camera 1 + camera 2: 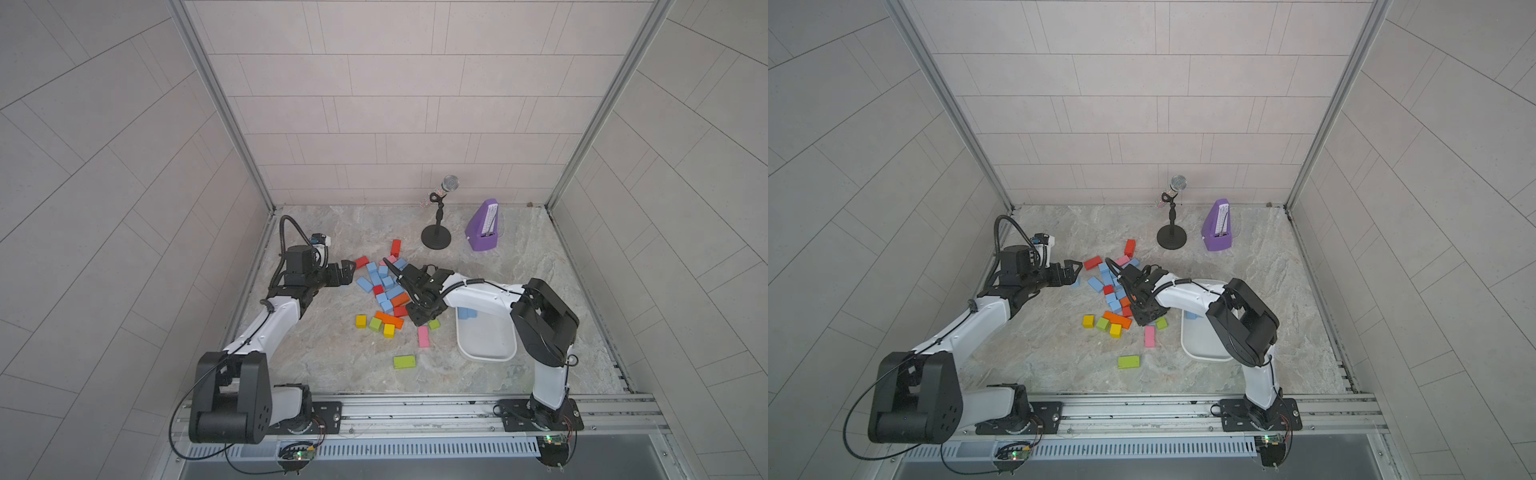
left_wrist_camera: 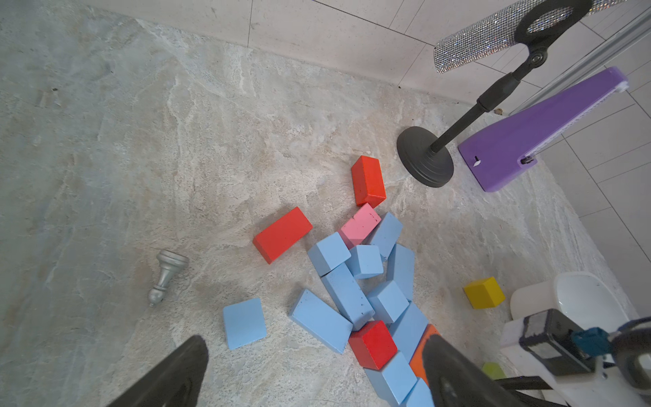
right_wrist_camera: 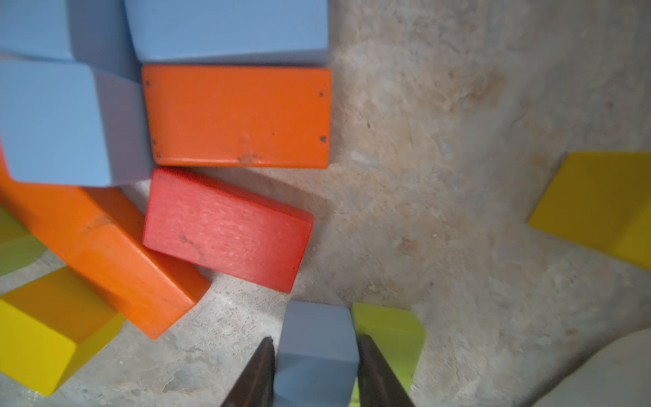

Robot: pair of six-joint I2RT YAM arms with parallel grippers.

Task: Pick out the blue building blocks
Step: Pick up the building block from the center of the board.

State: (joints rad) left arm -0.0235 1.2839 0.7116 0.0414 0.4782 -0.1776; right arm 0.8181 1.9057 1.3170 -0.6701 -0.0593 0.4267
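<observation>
A heap of blue building blocks (image 1: 382,282) (image 1: 1111,286) (image 2: 347,292) lies mid-table, mixed with red, pink and orange ones. My right gripper (image 3: 315,356) (image 1: 419,319) points down at the near right edge of the heap, shut on one small blue block (image 3: 317,352) that touches a lime-green block (image 3: 387,334). My left gripper (image 2: 317,370) (image 1: 347,272) (image 1: 1073,269) hovers open at the heap's left side, with a flat blue block (image 2: 245,322) lying alone ahead of it. More blue blocks (image 1: 467,313) lie in the white tray (image 1: 486,345).
A microphone on a black stand (image 1: 436,239) and a purple metronome (image 1: 484,226) stand at the back. A silver chess pawn (image 2: 165,278) lies left of the heap. Yellow, green and orange blocks (image 1: 384,322), a pink brick (image 1: 423,336) and a green brick (image 1: 404,361) lie nearer the front.
</observation>
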